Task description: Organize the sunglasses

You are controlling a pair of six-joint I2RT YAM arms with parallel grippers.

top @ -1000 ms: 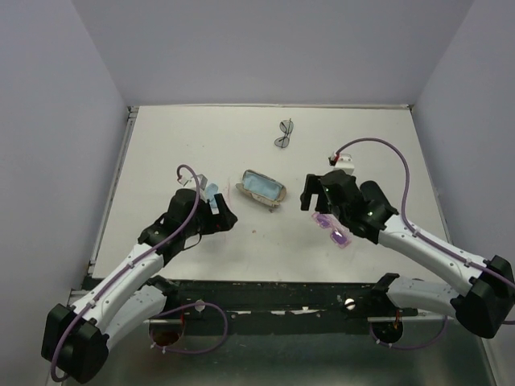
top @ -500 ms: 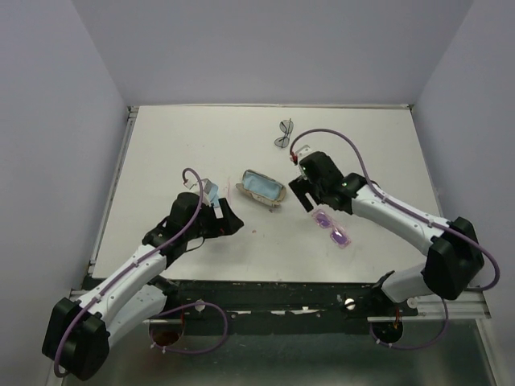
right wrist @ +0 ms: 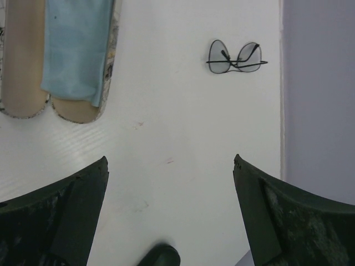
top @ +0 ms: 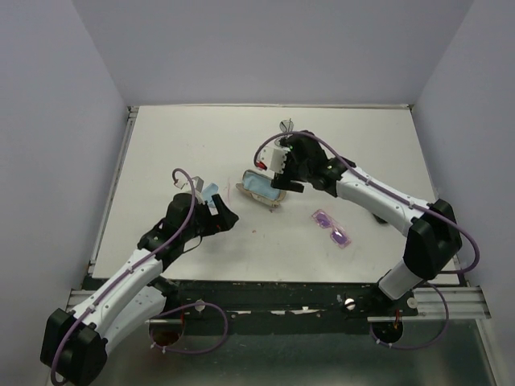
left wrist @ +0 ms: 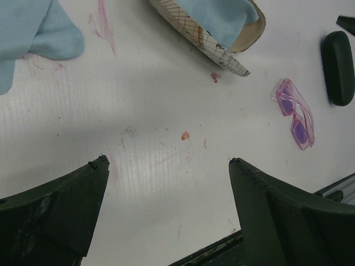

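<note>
The pink sunglasses lie on the white table right of centre, and show in the left wrist view. The dark-framed sunglasses lie folded near the back edge, partly behind my right arm, and show whole in the right wrist view. My right gripper is open and empty above the table, between the beige pouch and the dark sunglasses; its jaws stand wide apart. My left gripper is open and empty, low over bare table left of the pouch.
The beige pouch lies open at centre with a light blue cloth in it. Another blue cloth lies by my left gripper. A black hard case lies right of the pink sunglasses. Walls enclose the table.
My right arm has swung left and toward the back, from above the pink sunglasses to beside the pouch. The pink sunglasses stay on the table. My left arm has barely shifted.
</note>
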